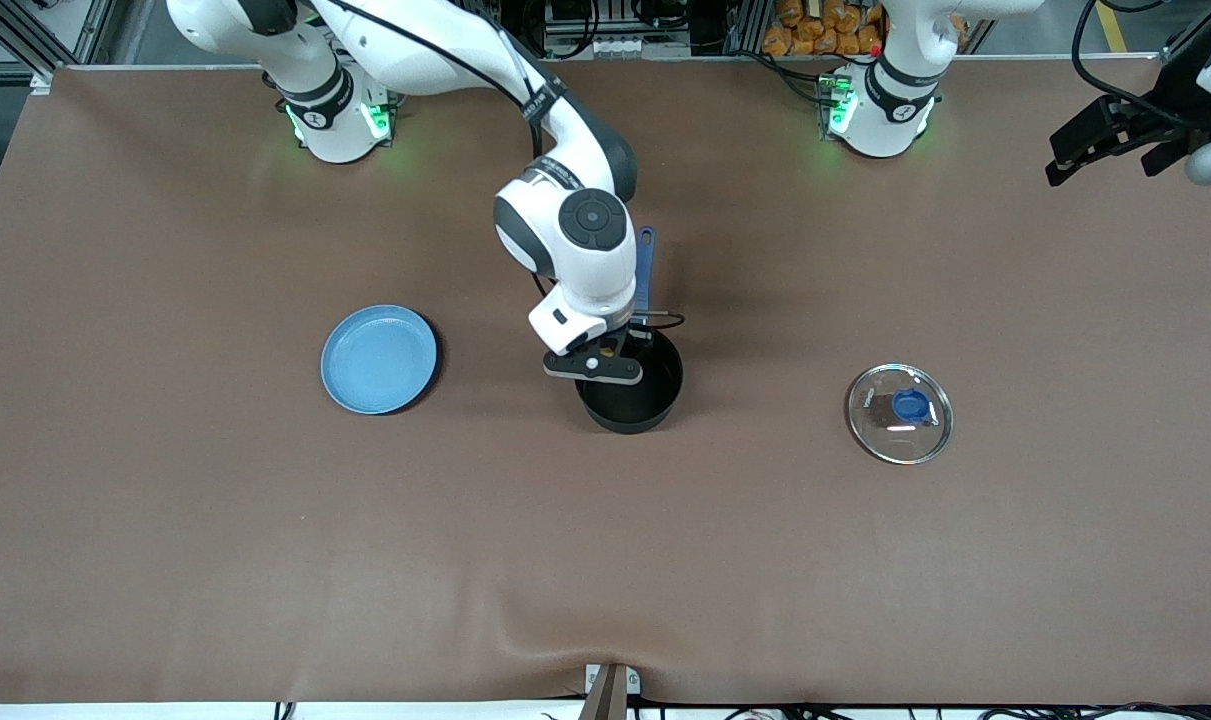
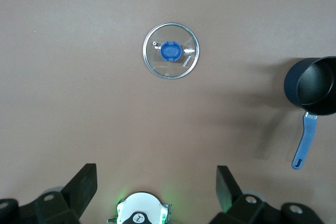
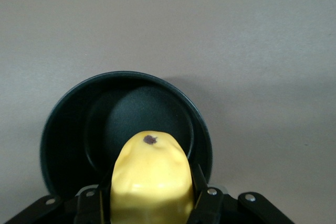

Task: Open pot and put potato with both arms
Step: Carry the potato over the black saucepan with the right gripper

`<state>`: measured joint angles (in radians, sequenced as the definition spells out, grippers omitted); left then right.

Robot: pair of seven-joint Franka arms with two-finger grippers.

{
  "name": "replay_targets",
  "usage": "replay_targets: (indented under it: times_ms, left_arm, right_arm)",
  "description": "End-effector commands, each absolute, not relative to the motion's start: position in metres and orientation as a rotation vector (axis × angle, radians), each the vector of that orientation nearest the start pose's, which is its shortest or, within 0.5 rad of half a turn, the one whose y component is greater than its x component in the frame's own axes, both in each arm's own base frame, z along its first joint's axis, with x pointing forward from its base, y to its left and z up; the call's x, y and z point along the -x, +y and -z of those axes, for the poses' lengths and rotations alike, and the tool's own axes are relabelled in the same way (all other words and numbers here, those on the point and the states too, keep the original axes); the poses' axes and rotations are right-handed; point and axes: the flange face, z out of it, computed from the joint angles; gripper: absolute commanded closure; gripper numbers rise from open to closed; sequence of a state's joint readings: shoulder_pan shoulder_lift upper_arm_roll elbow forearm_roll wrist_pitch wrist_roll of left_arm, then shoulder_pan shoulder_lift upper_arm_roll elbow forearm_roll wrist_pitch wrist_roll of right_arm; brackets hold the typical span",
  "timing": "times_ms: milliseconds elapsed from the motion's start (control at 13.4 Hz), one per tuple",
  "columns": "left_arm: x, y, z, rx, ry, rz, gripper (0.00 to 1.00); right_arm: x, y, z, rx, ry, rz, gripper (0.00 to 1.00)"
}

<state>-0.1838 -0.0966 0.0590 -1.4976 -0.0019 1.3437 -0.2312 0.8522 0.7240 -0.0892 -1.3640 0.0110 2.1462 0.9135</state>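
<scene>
Potato (image 3: pixel 150 182): yellow, lumpy, one dark spot near its tip; clamped between my right fingers (image 3: pixel 202 203) over the open pot (image 1: pixel 630 385). The front view shows only a sliver of it under my wrist.
Pot: round, black, empty inside, mid-surface; blue handle (image 1: pixel 644 270) points toward the bases, partly covered by my right arm.
Right gripper (image 1: pixel 605 352): over the pot's rim.
Left gripper (image 2: pixel 155 184): fingers spread, empty, waiting high at the left arm's end of the surface.
Glass lid (image 1: pixel 900 413): blue knob, flat on the surface.
Blue plate (image 1: pixel 379 359): toward the right arm's end.
</scene>
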Motion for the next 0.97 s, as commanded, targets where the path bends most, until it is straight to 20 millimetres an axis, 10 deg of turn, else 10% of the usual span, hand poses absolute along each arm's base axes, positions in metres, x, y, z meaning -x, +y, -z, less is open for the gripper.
replay_targets:
  times_ms: [0, 895]
  left_arm:
    - [-0.492, -0.059, -0.690, 3.144, -0.143, -0.093, 0.00]
    - [-0.493, -0.057, -0.690, 3.143, -0.148, -0.092, 0.00]
  right_arm:
    - [-0.526, 0.539, -0.279, 3.132, 0.204, 0.191, 1.00]
    - [-0.517, 0.554, -0.220, 3.105, 0.201, 0.229, 1.00]
